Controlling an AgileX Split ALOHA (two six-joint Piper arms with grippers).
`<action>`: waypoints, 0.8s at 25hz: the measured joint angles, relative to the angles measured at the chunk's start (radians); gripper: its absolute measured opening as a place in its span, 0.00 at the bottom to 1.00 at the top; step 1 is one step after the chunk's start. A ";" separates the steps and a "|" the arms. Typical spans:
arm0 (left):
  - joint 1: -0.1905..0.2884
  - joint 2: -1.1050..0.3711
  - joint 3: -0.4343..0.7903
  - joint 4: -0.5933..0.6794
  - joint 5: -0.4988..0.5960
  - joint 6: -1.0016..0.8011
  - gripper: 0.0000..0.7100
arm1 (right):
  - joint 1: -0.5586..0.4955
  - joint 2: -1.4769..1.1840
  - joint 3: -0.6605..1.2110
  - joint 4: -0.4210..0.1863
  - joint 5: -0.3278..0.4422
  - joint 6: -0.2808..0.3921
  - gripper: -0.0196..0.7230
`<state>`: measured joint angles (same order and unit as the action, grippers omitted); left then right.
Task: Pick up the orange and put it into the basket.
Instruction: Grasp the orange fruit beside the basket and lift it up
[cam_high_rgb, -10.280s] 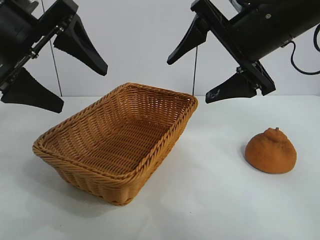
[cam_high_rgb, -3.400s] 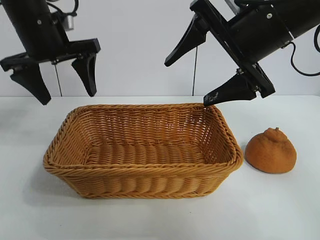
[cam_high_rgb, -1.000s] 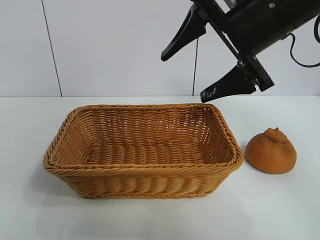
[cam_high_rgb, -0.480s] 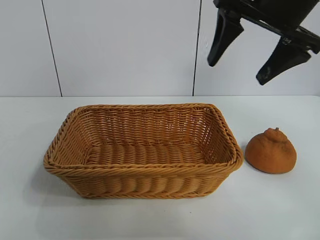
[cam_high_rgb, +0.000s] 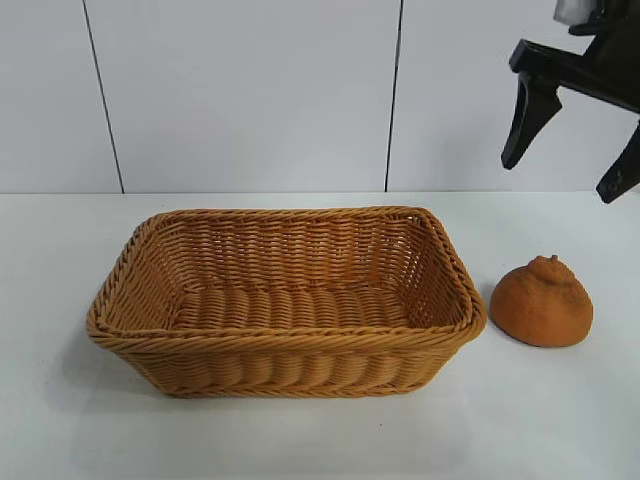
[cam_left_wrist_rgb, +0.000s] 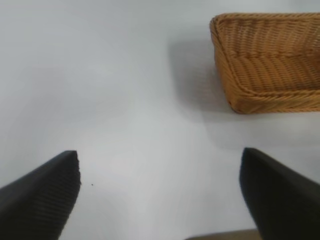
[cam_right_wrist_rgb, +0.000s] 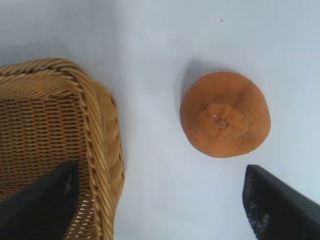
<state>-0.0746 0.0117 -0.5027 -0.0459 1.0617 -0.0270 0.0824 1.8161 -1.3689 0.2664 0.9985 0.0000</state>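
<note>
Right gripper (cam_high_rgb: 575, 150): matte black, two long tapered wedge fingers hung from a flat black crossbar, tips narrowing to blunt points. Small pale grey part sits on top of the crossbar at the frame's upper edge. In its wrist view the fingers (cam_right_wrist_rgb: 40, 202) show a fine ribbed or knurled texture on the inner pads. Left gripper (cam_left_wrist_rgb: 160, 192): same black wedge fingers, same fine ribbed surface, rounded blunt tips.

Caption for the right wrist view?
Open right gripper above the table, the orange beside the basket.
</note>
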 joint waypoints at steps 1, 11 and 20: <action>0.000 -0.012 0.000 0.000 0.000 0.000 0.87 | 0.000 0.012 0.000 0.000 -0.001 0.000 0.85; 0.000 -0.016 0.000 0.000 0.000 0.000 0.87 | 0.000 0.135 -0.003 -0.133 -0.027 0.041 0.85; 0.000 -0.016 0.000 0.000 0.000 0.000 0.87 | 0.000 0.270 -0.003 -0.143 -0.125 0.052 0.85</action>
<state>-0.0746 -0.0042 -0.5027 -0.0459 1.0617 -0.0270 0.0824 2.0860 -1.3724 0.1230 0.8739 0.0516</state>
